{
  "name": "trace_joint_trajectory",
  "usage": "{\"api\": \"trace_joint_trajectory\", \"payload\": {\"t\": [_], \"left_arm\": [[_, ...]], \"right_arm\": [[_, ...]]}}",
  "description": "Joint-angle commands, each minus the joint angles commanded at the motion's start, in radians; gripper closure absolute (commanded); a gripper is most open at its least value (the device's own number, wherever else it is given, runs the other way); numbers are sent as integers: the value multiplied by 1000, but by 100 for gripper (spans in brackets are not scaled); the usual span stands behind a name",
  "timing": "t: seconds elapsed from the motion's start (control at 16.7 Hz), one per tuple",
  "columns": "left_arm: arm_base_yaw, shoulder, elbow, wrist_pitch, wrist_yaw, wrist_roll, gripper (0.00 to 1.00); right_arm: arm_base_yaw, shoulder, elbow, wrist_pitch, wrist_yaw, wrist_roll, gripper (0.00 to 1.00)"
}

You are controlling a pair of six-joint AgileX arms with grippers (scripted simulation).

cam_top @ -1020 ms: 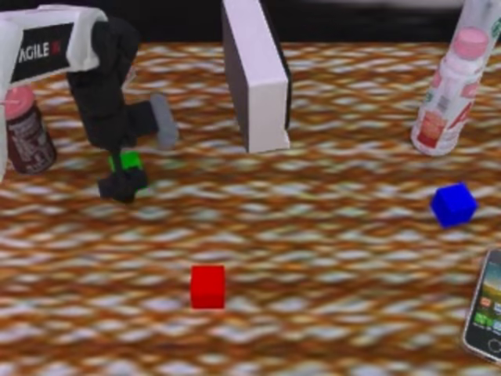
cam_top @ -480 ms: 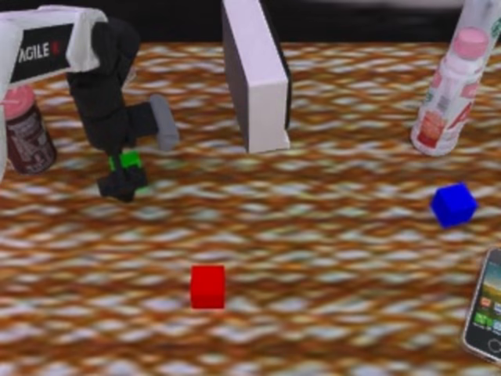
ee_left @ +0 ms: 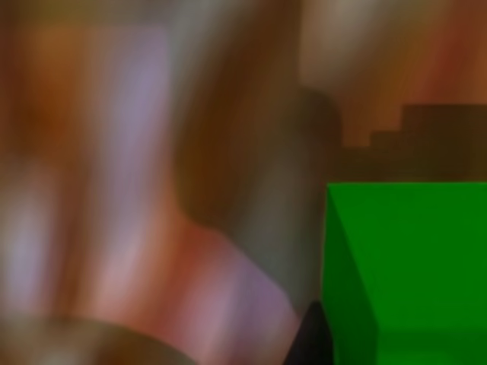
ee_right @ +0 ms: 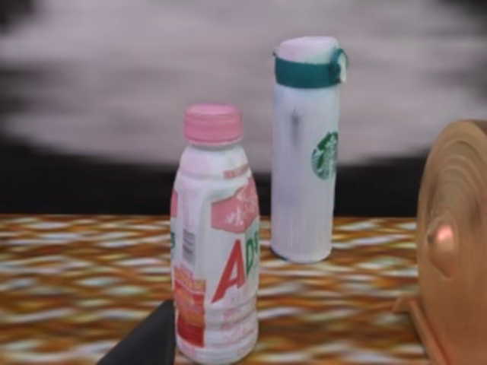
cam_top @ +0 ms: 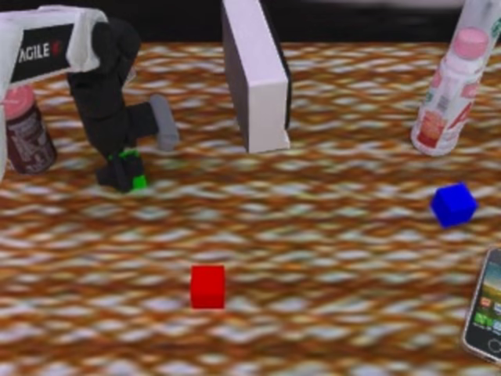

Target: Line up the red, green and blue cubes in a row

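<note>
3 cubes matte | green cube (cam_top: 139, 182) prob. in left gripper (cam_top: 125, 174) fingers

The green cube (cam_top: 138, 181) lies far left, mostly hidden; the red cube (cam_top: 207, 286) sits near centre; the blue cube (cam_top: 453, 204) rests far right, slightly turned.

The left arm (cam_top: 59, 39) has a white shell bearing a black panel with white "AGILE" lettering and a small red mark. Its wrist is matte black, with a grey cylindrical stub, ending in black fingers (cam_top: 117, 176).
</note>
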Motion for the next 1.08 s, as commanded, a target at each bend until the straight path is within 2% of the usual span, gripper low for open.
{"api": "trace_joint_trajectory", "payload": {"t": [0.6,1.08], "left_arm": [[1,-16,0,-14,2,-4,100],[20,-87,149,-235,2,-6,100]], "right_arm": [[0,0,0,0,0,0,0],[0,0,0,0,0,0,0]]}}
